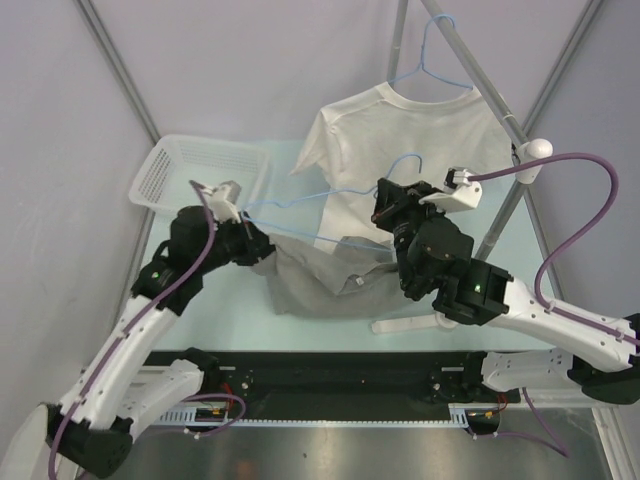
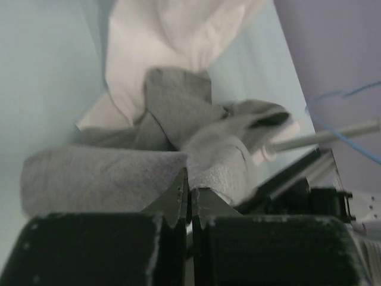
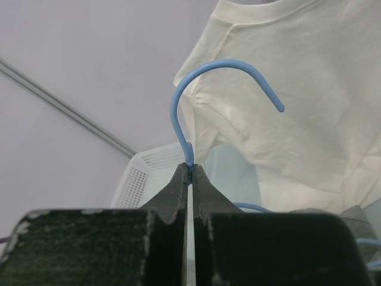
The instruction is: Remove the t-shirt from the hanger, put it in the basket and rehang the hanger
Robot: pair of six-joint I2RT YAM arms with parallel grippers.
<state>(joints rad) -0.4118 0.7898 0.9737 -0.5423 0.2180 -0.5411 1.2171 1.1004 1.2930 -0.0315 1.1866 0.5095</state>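
A: Where's the grey t-shirt?
B: Slumped on the table, your left gripper pinched on its left end. Your right gripper clamps the blue hanger at its neck, just right of it. I'd pull apart.

No text, label, brand mark, number or sign can be read in any of the 3 views.
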